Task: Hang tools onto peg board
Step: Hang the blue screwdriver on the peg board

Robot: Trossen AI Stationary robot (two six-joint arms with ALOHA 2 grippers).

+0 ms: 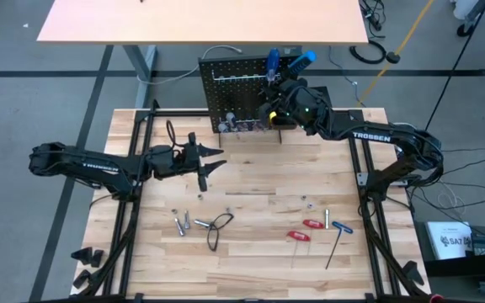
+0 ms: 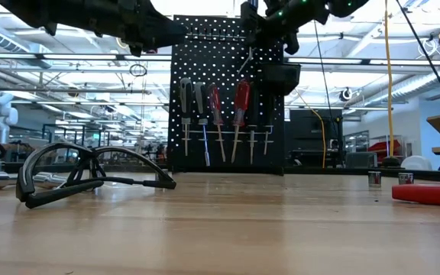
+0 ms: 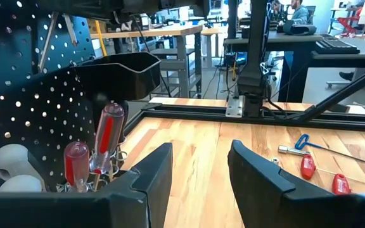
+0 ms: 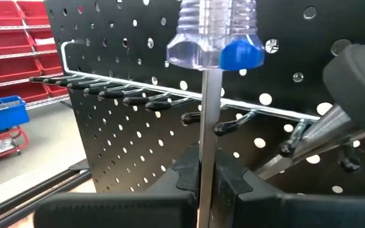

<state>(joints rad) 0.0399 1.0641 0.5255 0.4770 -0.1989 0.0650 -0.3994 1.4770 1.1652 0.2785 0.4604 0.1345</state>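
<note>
Right wrist view: clear-and-blue screwdriver [image 4: 209, 44] up against the peg board [image 4: 125, 152].
Right gripper [image 4: 206, 177] is clamped on its steel shaft, just below the hook row [image 4: 144, 95].

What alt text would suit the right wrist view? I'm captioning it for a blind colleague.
The right gripper is shut on the metal shaft of a clear and blue handled screwdriver, held upright in front of the black peg board and its row of hooks.
</note>
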